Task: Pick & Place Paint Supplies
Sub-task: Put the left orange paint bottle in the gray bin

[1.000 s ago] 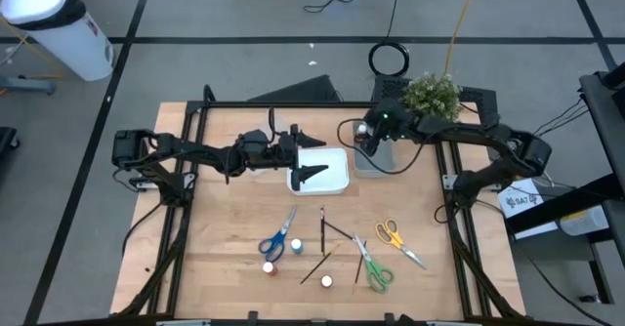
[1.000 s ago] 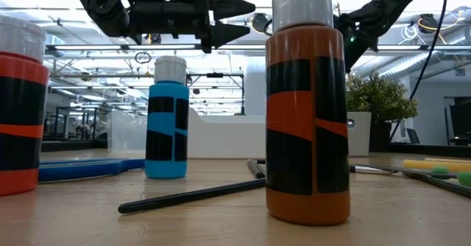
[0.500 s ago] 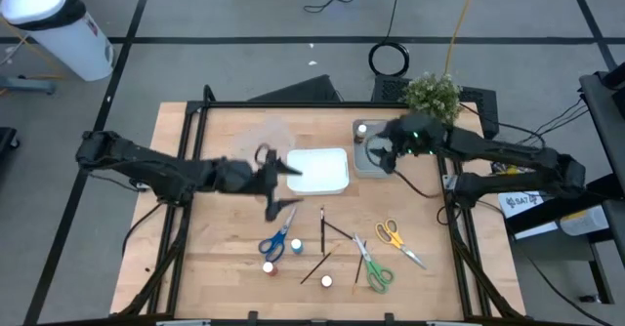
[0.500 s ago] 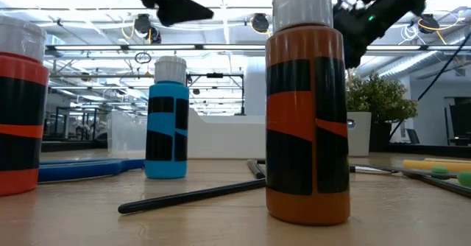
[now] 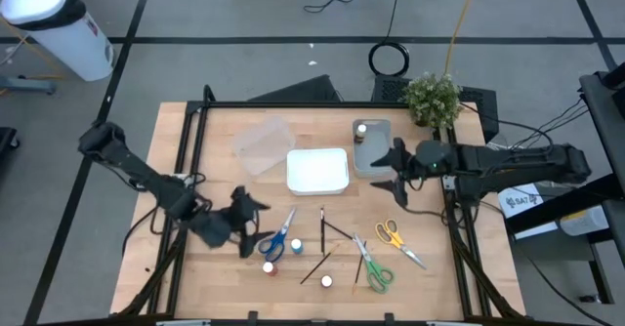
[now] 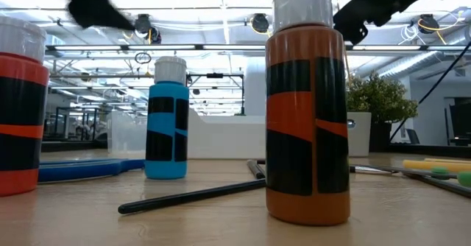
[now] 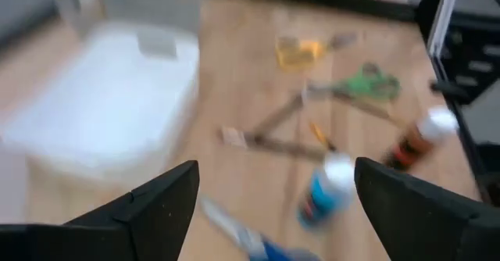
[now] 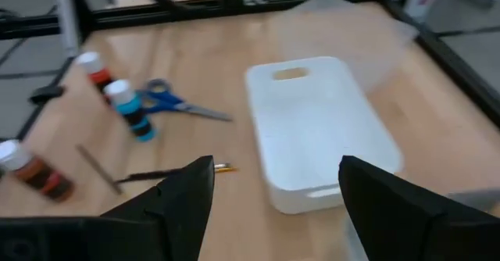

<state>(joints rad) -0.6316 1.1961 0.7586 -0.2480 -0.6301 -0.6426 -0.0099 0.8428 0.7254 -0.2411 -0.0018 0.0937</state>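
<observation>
In the high view three paint pots stand on the table's near middle. Among them lie thin dark brushes, blue scissors, green scissors and orange-yellow scissors. Another white-topped pot stands in a clear tray. My left gripper hangs open just left of the blue scissors. My right gripper is open above the table, near the clear tray's near edge. Up close, the low view shows an orange pot and a blue pot.
A white tray sits mid-table, with a second clear tray on its left. A small potted plant stands at the far right corner. A black frame borders the table. Bare wood lies along the near left.
My left gripper has swung from above the white tray toward the near left and come down beside the blue scissors. My right gripper has drawn back from over the clear tray toward the near edge and the right. The supplies on the table have stayed put.
</observation>
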